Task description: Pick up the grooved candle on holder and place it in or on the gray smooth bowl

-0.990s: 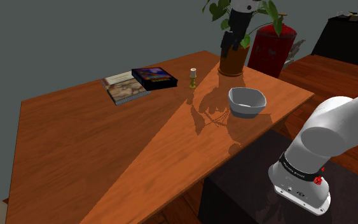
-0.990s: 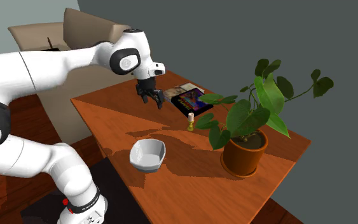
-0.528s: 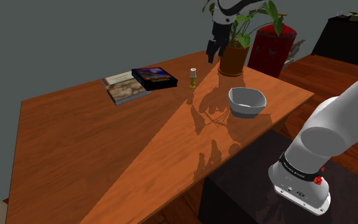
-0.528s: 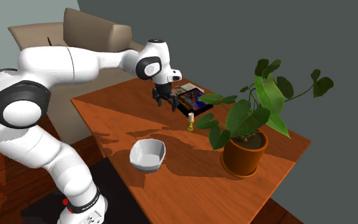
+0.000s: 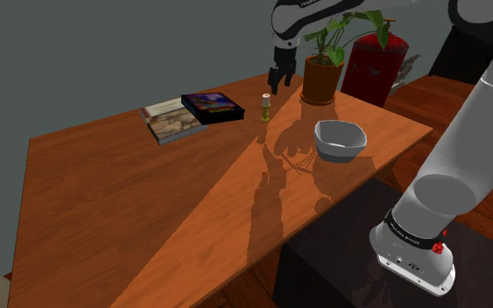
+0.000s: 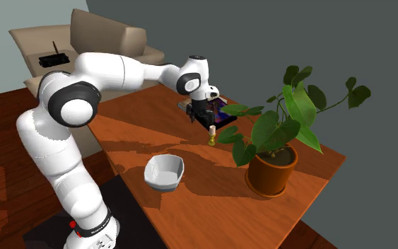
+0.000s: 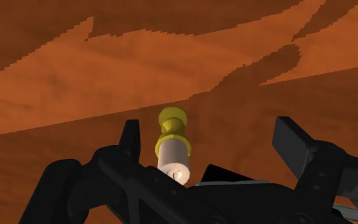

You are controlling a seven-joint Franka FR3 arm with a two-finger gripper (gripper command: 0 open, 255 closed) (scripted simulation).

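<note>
A small cream candle on a yellow holder stands upright on the wooden table, between the books and the plant pot. My black gripper hangs just above and behind it, fingers pointing down and open. From the second exterior view the gripper is right over the candle. In the wrist view the candle lies between the spread fingers, nearer one of them and untouched. The grey smooth bowl sits empty near the table's edge by the stand; bowl.
Two books lie beside the candle on the shoulder view's left. A leafy plant in a brown pot stands close on its right; its leaves overhang the table. A red object stands behind the pot.
The arm has swung from in front of the plant toward the shoulder view's left and come down over the candle. The gripper stayed open. Candle and bowl have not moved.
</note>
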